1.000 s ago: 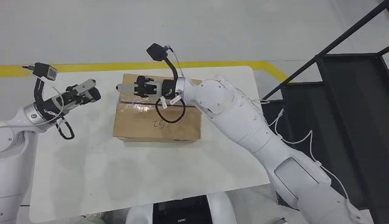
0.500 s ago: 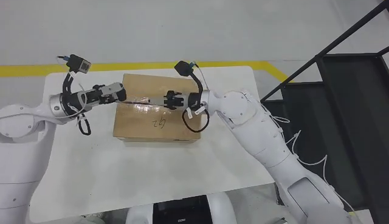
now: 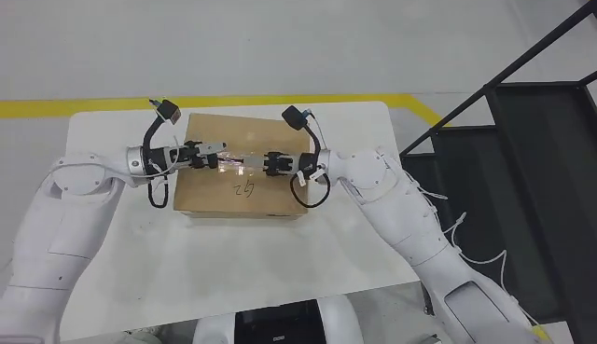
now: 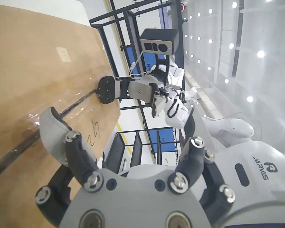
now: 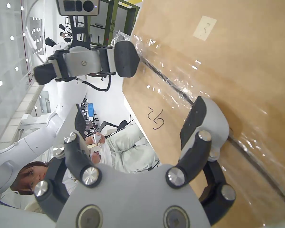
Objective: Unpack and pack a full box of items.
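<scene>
A closed cardboard box (image 3: 242, 190) sits mid-table, its top seam sealed with clear tape (image 3: 244, 158). My left gripper (image 3: 216, 155) is over the seam's left part and my right gripper (image 3: 264, 163) over its right part, facing each other. In the left wrist view the left gripper (image 4: 120, 119) is open, one finger (image 4: 51, 124) lying against the taped seam of the box (image 4: 38, 60). The right gripper (image 5: 137, 106) is open too, one finger (image 5: 201, 117) resting on the seam of the box (image 5: 228, 60). Neither holds anything.
The white table (image 3: 233, 269) has bare room in front of and to the left of the box. A black metal stair frame (image 3: 541, 148) stands off the table's right side. A yellow floor line (image 3: 112, 104) runs behind the table.
The left arm swung in from the table's left edge onto the box top. The right gripper slid back to the right along the seam. Both now meet at the tape.
</scene>
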